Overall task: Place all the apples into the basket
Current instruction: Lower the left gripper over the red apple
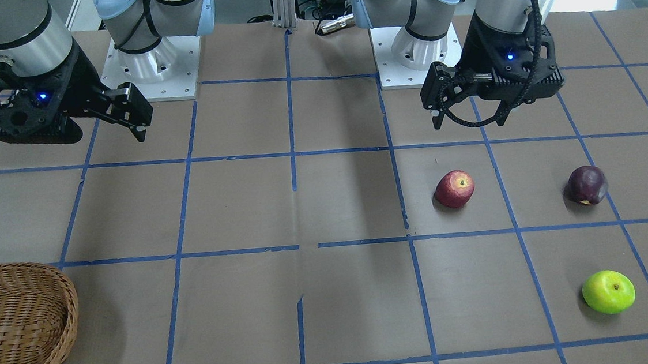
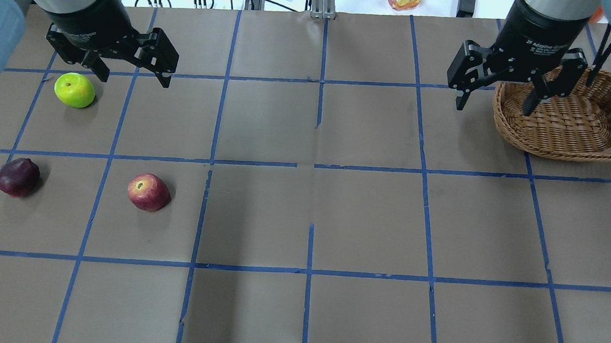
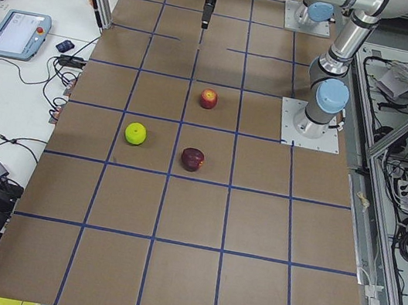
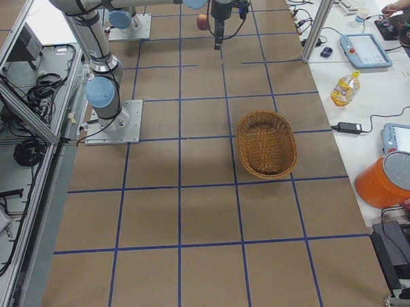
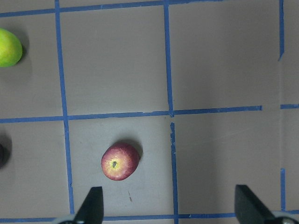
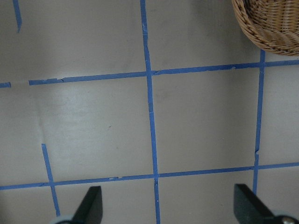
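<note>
Rolling threatens the red apple point(image 2: 148, 192) if the left claw point(image 2: 132, 75), spread empty like the right claw point(image 2: 493, 108), clips it off-centre.

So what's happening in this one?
Nothing is grasped yet. The left pincer and right pincer both hang open above the table. The red apple, dark maroon apple and green apple lie on the robot's left half. The basket sits empty on its right half.

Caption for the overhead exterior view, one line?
Left end effector and right end effector open; green apple, maroon apple, red apple outside empty basket.
</note>
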Available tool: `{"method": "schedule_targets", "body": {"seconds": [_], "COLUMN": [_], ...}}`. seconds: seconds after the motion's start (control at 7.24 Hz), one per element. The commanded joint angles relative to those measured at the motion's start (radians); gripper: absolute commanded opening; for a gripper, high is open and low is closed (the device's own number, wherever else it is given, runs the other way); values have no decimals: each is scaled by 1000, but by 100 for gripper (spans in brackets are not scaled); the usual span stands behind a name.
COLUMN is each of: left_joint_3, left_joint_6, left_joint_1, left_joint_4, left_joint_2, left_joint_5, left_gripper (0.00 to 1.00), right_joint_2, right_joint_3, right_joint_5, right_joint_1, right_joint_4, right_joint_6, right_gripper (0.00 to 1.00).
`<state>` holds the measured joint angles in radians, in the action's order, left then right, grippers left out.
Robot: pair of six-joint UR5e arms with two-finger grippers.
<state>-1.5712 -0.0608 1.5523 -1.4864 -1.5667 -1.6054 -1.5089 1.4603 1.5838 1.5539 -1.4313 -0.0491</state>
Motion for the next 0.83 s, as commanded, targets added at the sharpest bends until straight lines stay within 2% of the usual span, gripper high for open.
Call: {"method": "schedule_targets", "body": {"seconds": [0.0, 0.28, 0.41, 0.55, 0.69], "left_joint_3": [-13, -30, -76, -151, -246], "left_joint_6": [-4, -17, -31, -106, -122], "left_joint_1": [-1, -26, -50, -96, -142], "left_joint_4": [0, -5, 8, 30, 148], "left_joint_2": [8, -5, -18, -42, -65], "left_joint_5": [-1, -2, -5, -4, -5], "left_gripper": [100, 100, 100, 100, 100], "right_joint_2": [-1, -1, -1, -1, -1], "right_joint_3": [2, 0, 0, 2, 2], "right_joint_5": [2, 4, 4, 4, 2], "right_joint_1": [0, 0, 2, 2, 3], "right_joint_4": [0, 0, 0, 0, 0], "right_joint_6": [1, 3, 2, 0, -2], "right_gripper": [100, 100, 100, 100, 100]}}
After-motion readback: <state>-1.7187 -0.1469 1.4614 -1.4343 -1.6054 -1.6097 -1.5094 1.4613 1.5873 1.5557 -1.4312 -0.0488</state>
